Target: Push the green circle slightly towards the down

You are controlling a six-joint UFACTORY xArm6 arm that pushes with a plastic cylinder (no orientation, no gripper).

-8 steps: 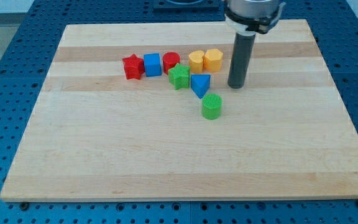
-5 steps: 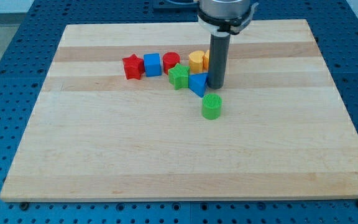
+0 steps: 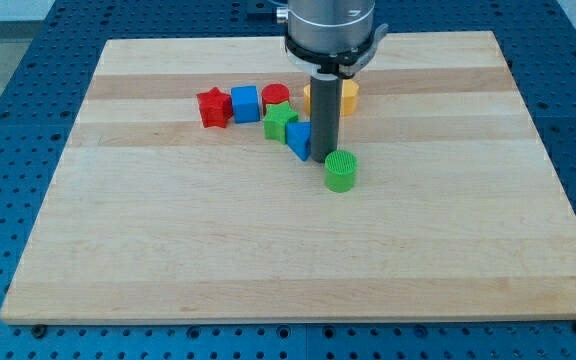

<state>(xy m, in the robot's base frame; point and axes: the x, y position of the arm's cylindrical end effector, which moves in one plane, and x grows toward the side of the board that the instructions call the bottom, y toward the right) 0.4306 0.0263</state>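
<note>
The green circle (image 3: 341, 171) is a ribbed green cylinder standing near the board's middle. My tip (image 3: 324, 159) rests on the board just at the circle's upper left, close beside it. The rod also presses against the right side of the blue triangle (image 3: 299, 139), which sits against the green star (image 3: 279, 123).
Along the view's top stand a red star (image 3: 212, 107), a blue cube (image 3: 245, 103), a red block (image 3: 275, 97) and two yellow blocks (image 3: 347, 95) partly hidden behind the rod. The wooden board (image 3: 118, 250) lies on a blue perforated table.
My tip has swept from the right of the blocks leftward and slightly down. It has shoved the blue triangle and green star to the left. The green circle has not moved.
</note>
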